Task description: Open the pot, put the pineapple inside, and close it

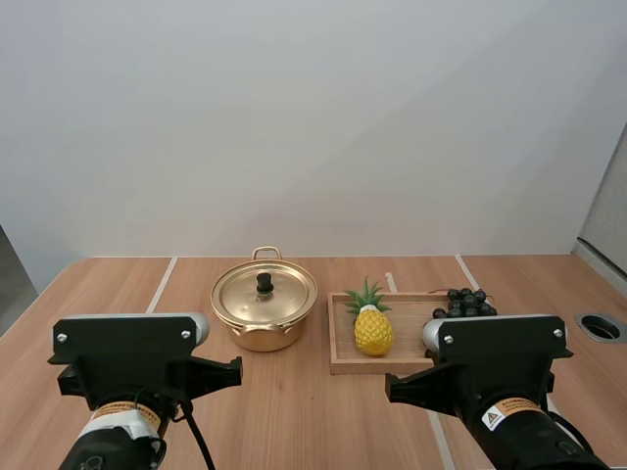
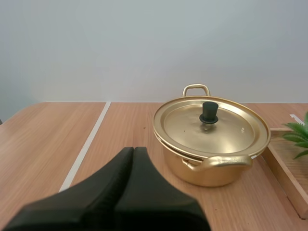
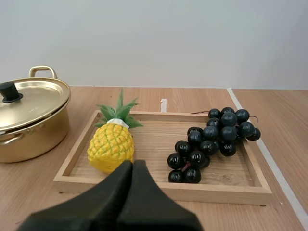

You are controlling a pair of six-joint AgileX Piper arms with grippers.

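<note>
– Wooden desk open enough to move?
– Yes, bare wood along the near edge and left of the pot, whose lid is on.
– Where is the pineapple?
– In the tray just right of the pot, at its left end. Grapes fill the right end, apart from it.
– Jaws?
– Left jaws and right jaws are both pressed together on nothing, short of pot and tray.

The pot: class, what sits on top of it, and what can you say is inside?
A gold lid with a black knob sits flat on the pot, closing it. The inside cannot be seen, because the lid covers it.
</note>
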